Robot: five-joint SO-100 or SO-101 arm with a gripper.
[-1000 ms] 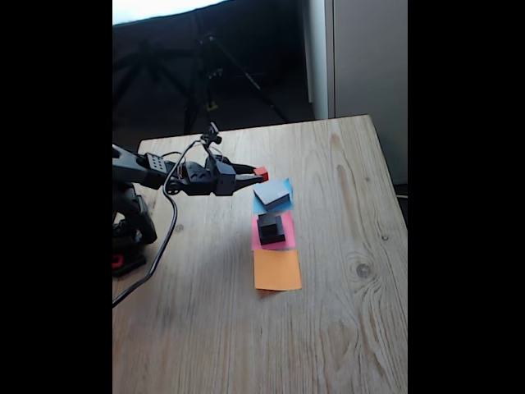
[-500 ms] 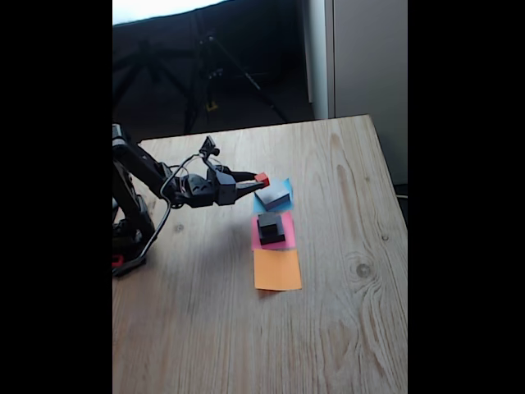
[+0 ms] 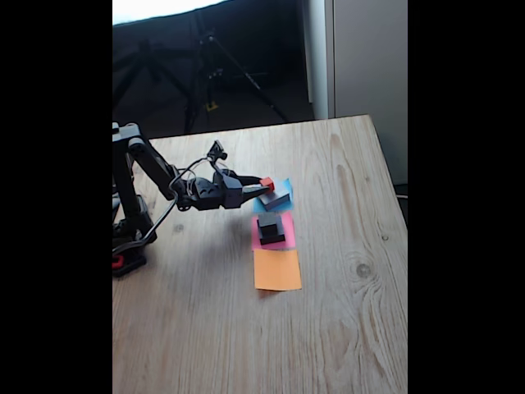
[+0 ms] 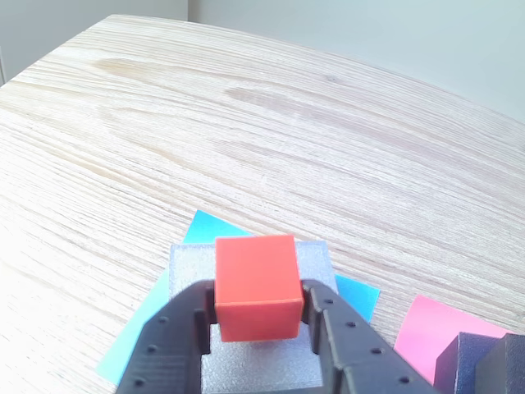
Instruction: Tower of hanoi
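Lower now than a second ago, the gripper (image 3: 267,187) has carried the red cube (image 4: 255,284) down over the grey block (image 4: 254,361), which lies on the blue paper (image 4: 201,232). Its fingers clamp the cube on both sides. Two stacked black blocks (image 3: 271,228) sit on pink paper (image 3: 286,229), beside an orange sheet (image 3: 276,269). The wooden table (image 3: 353,246) stands before a dark tripod (image 3: 215,61).

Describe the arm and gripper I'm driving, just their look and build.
The arm is slim and black, with boxy dark joints; a black cable loops from the wrist down across the table, and there's a red patch at the base. The gripper has two matte black printed fingers with small dimples along their camera-facing sides.
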